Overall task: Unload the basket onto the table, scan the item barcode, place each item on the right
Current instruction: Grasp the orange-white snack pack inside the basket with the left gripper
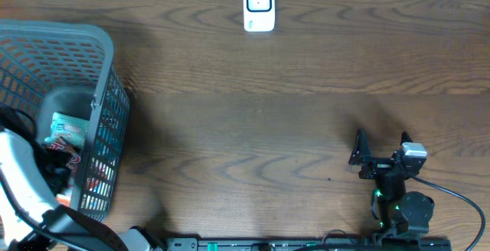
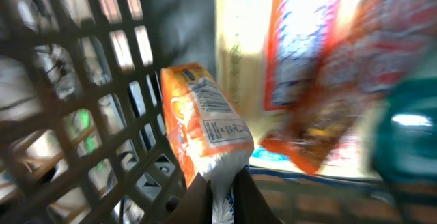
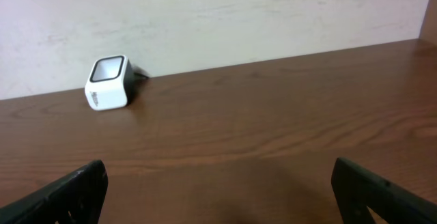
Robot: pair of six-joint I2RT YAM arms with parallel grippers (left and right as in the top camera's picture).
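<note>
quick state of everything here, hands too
basket, upright, packets inside
orange packet, in the basket, pinched by left hand
scanner, upright, nothing touching it
left hand, shut on orange packet
right hand, open, empty

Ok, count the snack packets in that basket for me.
4 that show: an orange packet pinched in the left gripper against the basket wall, a blurred red-orange pack beside it, a teal packet farther in, and a pale, red-edged pack under the others. More may lie hidden underneath.
</note>
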